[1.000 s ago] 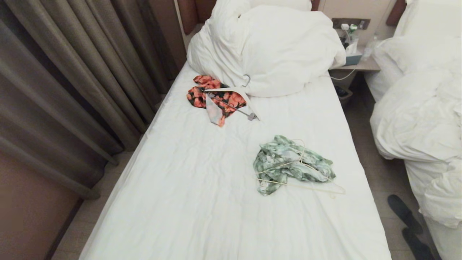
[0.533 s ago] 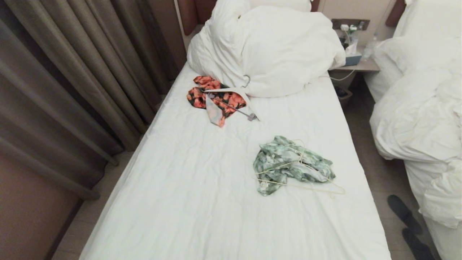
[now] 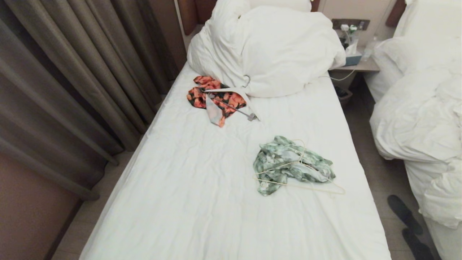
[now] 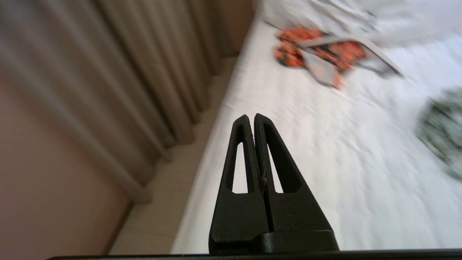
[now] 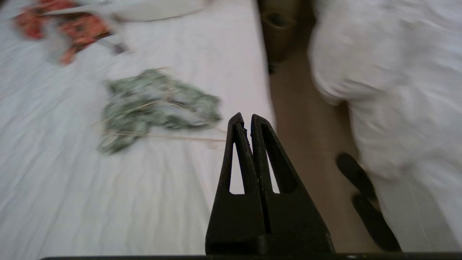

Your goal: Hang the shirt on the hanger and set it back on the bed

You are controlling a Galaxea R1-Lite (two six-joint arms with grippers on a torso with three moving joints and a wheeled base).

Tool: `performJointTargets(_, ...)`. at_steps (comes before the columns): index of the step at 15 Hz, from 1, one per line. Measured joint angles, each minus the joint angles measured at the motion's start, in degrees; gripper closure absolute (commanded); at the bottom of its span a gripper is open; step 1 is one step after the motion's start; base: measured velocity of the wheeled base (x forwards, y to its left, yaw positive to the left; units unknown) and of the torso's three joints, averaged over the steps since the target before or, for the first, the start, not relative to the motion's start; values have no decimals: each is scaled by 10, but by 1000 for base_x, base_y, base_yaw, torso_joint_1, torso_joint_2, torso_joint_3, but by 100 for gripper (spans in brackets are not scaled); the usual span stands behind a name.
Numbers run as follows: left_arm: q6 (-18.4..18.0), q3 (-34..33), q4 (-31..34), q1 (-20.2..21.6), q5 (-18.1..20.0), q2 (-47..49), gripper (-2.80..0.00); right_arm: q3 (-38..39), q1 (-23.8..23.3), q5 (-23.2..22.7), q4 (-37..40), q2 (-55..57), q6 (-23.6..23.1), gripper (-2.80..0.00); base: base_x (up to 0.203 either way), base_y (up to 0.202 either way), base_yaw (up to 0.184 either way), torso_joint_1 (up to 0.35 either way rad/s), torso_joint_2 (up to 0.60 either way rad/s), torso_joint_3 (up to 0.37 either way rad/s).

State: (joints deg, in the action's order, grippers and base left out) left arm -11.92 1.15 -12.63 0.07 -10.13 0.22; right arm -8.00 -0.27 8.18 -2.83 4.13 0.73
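Shirt (image 3: 292, 164): crumpled on bed (image 3: 202, 202), hanger (image 3: 299, 186) lying across it. Left end effector (image 4: 251, 117), right end effector (image 5: 246, 117): both fully closed, empty, above bed.

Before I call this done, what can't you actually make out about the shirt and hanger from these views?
- Whether the hanger is threaded through the shirt: head view, crumpled folds hide it.
- The hanger's hook: head view, too thin to trace against the fabric.
- Shirt collar and buttons: both wrist views are blurred.
- Left gripper and right gripper: outside the head view; shut, holding nothing, in their wrist views.
- The near end of the bed: cut off by the head view's bottom edge.
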Motion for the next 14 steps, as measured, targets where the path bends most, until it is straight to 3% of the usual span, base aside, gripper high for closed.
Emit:
performJointTargets(2, 4, -9, 34, 0, 10, -3, 0, 17, 0, -55, -5, -24, -23, 0, 0, 0, 0, 0, 0, 0)
performJointTargets(4, 14, -10, 58, 0, 52, -4, 0, 34, 0, -88, -7, -35, -28, 0, 0, 0, 0, 0, 0, 0)
performJointTargets(6, 13, -11, 89, 0, 93, -5, 0, 61, 0, -96, -11, -40, -44, 0, 0, 0, 0, 0, 0, 0)
performJointTargets(10, 13, -8, 135, 0, 135, -5, 0, 77, 0, -97, 13, -42, -74, 0, 0, 0, 0, 0, 0, 0)
performJointTargets(14, 16, 2, 168, 0, 139, -5, 0, 79, 0, -94, 32, -42, -32, 0, 0, 0, 0, 0, 0, 0)
